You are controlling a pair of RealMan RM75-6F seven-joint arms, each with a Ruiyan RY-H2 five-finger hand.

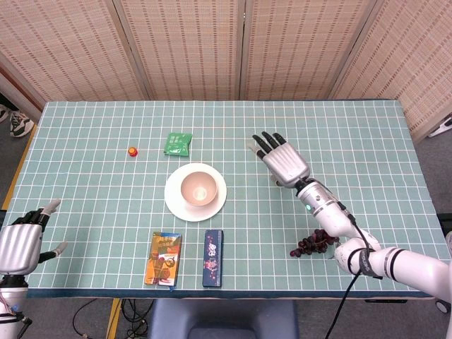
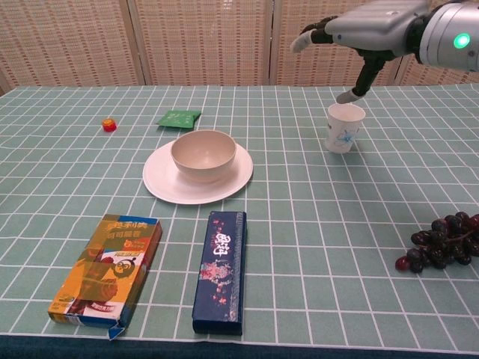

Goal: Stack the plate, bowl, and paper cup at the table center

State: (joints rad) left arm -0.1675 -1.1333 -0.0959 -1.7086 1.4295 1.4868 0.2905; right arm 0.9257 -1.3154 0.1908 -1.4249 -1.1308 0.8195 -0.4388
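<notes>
A beige bowl [image 1: 197,188] [image 2: 203,154] sits in the white plate [image 1: 176,203] [image 2: 166,184] near the table middle. The white paper cup [image 2: 344,127] stands upright to the right; in the head view my right hand covers it. My right hand [image 1: 282,161] [image 2: 373,20] hovers above the cup, fingers spread, holding nothing. My left hand [image 1: 19,244] rests off the table's left front corner, fingers apart and empty.
A green packet [image 1: 178,144] and a small red object [image 1: 132,150] lie behind the plate. An orange box [image 1: 163,258] and a dark blue box [image 1: 212,258] lie in front of it. Dark grapes [image 1: 314,242] sit at the front right.
</notes>
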